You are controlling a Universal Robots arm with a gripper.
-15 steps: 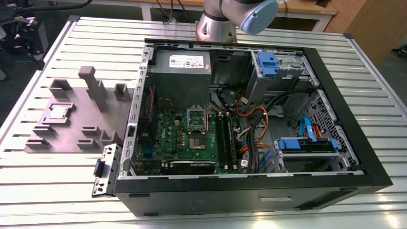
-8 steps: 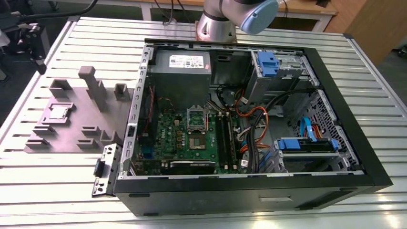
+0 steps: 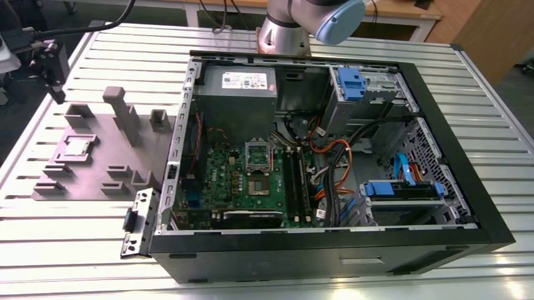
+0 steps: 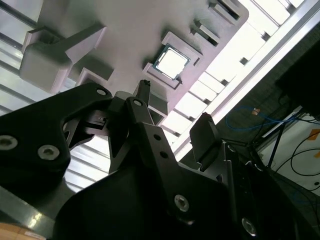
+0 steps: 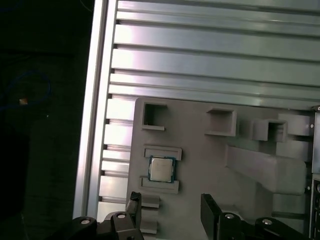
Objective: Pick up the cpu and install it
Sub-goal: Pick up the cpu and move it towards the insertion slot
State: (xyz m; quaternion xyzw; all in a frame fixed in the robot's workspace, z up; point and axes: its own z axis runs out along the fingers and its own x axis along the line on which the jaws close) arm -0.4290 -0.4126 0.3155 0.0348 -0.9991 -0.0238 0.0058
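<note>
The cpu (image 3: 77, 147) is a small silver square lying flat in a framed pocket of the grey fixture plate (image 3: 100, 164), at the exterior view's left of the computer case. My gripper (image 3: 55, 87) hangs above the table beyond the plate's far corner, up and away from the chip. In both wrist views the two black fingers stand apart with nothing between them. The cpu (image 5: 161, 168) lies on the plate below the open gripper (image 5: 170, 207), and in the second wrist view the cpu (image 4: 171, 62) shows just past the gripper (image 4: 175, 107). The motherboard's socket (image 3: 257, 155) lies open inside the case.
The black computer case (image 3: 434, 125) lies on its side with its panel off, showing cables, drive bays and a power supply. Tall grey posts (image 3: 124, 112) rise from the fixture plate close to the chip. The slatted aluminium table (image 3: 84, 250) ends at the exterior view's left.
</note>
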